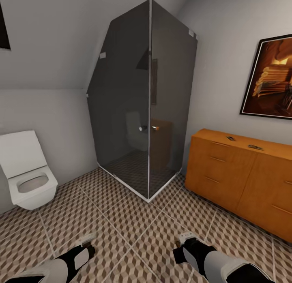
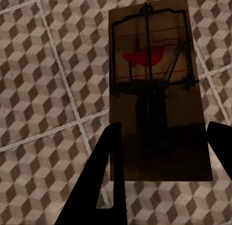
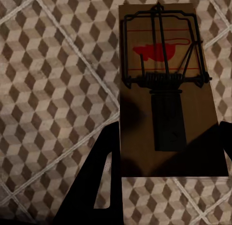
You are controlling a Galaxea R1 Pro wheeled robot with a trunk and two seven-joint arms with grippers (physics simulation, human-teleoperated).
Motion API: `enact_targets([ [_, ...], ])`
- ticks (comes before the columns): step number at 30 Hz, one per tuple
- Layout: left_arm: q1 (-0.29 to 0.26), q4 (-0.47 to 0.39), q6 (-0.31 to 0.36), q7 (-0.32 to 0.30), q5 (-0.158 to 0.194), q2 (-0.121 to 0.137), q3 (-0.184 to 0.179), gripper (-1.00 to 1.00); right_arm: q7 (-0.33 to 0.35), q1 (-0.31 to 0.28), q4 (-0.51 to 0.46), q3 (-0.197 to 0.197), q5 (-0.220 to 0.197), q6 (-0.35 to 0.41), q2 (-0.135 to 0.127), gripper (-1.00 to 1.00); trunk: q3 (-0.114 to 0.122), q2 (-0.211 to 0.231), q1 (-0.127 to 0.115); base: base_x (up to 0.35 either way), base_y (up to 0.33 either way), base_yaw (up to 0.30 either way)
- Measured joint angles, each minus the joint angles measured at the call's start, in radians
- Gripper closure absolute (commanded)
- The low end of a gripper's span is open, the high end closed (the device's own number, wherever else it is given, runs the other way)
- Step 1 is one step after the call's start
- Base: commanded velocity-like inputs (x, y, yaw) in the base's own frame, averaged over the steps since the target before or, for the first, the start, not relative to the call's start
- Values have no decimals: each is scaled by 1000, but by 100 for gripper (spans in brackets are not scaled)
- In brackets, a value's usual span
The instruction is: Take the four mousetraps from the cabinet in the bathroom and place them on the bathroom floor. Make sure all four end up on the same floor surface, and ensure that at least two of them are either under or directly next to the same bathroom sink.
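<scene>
Each wrist view has a brown mousetrap with black wire and a red mark held above the cube-patterned bathroom floor (image 1: pixel 134 222). My left gripper (image 2: pixel 162 138) is shut on one mousetrap (image 2: pixel 154 65), its dark fingers against the board's long edges. My right gripper (image 3: pixel 166 140) is shut on another mousetrap (image 3: pixel 164 65) in the same way. In the head view both grippers (image 1: pixel 86 243) (image 1: pixel 185 239) hang low over the tiles. Two more mousetraps (image 1: pixel 231 138) (image 1: pixel 255 147) lie on top of the orange-brown cabinet (image 1: pixel 239 181) at the right. The sink is out of view.
A dark glass shower enclosure (image 1: pixel 146 104) stands in the far corner. A white toilet (image 1: pixel 28 177) hangs on the left wall. A framed picture (image 1: pixel 269 78) hangs above the cabinet. Tiled floor stretches between me and the shower.
</scene>
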Motion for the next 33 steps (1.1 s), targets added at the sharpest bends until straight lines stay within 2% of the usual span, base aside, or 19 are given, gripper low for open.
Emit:
enact_targets([
  [33,0,0,-1,0,2,0,1,100,-3,0,0,0,0,5,0,100,2,0,0,0,0,289],
])
